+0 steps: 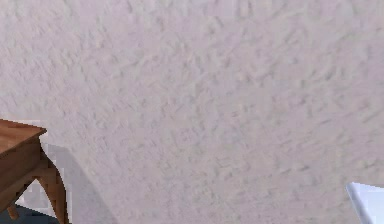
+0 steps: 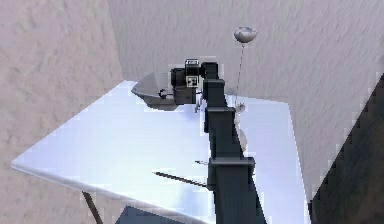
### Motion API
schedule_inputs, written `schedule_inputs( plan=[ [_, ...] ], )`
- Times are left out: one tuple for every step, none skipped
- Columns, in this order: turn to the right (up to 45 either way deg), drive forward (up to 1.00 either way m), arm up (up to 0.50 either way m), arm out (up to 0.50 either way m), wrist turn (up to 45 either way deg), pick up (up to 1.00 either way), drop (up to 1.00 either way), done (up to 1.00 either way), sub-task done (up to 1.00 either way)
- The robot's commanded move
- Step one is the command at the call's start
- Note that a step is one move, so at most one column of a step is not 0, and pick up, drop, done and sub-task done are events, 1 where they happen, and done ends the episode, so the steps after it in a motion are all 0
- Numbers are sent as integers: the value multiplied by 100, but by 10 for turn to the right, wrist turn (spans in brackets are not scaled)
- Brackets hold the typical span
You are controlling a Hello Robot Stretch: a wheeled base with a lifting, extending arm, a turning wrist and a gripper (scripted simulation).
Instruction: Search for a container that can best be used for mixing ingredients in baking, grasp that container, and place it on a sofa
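In the arm side view my arm [image 2: 222,140] reaches out over a white table [image 2: 100,150]. At its far end sits my gripper [image 2: 163,97], just left of the white marker squares [image 2: 190,73]. A grey, bowl-like container [image 2: 148,87] is at the gripper's far end, at the table's far left corner. I cannot tell whether the gripper holds it or whether it rests on the tabletop.
A thin dark utensil [image 2: 180,178] lies on the table near the arm. A slim stem with a round grey top [image 2: 243,37] stands at the table's far edge. The forward view faces a textured wall [image 1: 200,100], with a brown wooden table [image 1: 22,160] at lower left and a white corner [image 1: 368,200] at lower right.
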Motion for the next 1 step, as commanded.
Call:
schedule_inputs(
  plan=[
    [0,0,6,0,0,0,0,0,0]
  ],
)
